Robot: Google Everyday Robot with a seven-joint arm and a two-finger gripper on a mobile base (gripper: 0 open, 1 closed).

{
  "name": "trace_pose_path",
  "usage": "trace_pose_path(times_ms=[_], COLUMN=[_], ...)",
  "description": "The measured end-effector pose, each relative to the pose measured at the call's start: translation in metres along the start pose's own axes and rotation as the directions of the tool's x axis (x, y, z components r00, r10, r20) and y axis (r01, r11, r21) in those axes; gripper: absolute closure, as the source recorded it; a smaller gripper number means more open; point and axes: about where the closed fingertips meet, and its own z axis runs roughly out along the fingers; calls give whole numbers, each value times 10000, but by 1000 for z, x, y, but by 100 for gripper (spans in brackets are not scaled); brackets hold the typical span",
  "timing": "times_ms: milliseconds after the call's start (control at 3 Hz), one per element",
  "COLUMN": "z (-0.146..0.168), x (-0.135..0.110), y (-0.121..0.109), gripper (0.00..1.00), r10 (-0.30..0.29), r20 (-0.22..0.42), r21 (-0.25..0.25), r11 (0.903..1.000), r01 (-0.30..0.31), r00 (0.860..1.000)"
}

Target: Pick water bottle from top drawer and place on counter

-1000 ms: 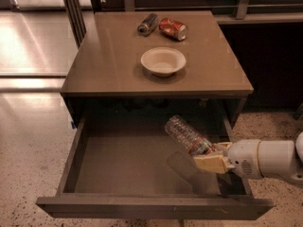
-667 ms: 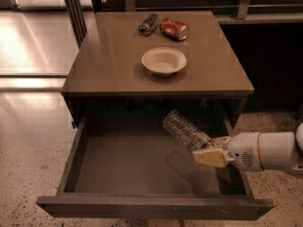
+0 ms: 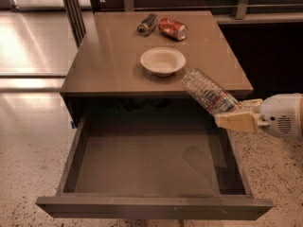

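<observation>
Quick status on the drawer job: I'd call it roughly halfway, maybe a touch more. The water bottle (image 3: 206, 90) is out of the top drawer (image 3: 142, 164) and up in the air, so the pick part looks done. The hand (image 3: 229, 113) comes in from 3 o'clock and is clamped on the bottle's label end, with the tan fingers (image 3: 236, 122) snug against the plastic and no gap I can see. The cap is hidden behind them, so I can't say exactly how it's pinched. The bottle is tilted, with its clear ribbed bottom pointing up toward 10 o'clock. In this view that end sits right at the front right edge of the counter (image 3: 109, 65), but I can't tell whether it's really above the surface or out over the open drawer. The drawer is pulled all the way out and I see nothing else in it, just a faint shadow on the floor at around 4 o'clock. What's left is the place: carry the bottle in over the counter, lower it and let go. The white bowl (image 3: 162, 60) is close by, at about 10 o'clock from the bottle, so that's the thing I'd worry about bumping. The red can (image 3: 173, 28) and the dark silver can (image 3: 147, 23) lie just beside each other at 12 o'clock from the bowl, well clear. Plenty of bare counter at 9 o'clock of the bowl too.
</observation>
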Motion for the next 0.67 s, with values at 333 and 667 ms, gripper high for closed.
trace_pose_path(times_ms=[333, 667], z=[-40, -56], x=[-36, -62], y=[-8, -27], gripper=[100, 100], r10=[-318, -367], r20=[492, 1184], r21=[794, 1593], r11=[9965, 9871], r01=[278, 175], r00=[9983, 9923])
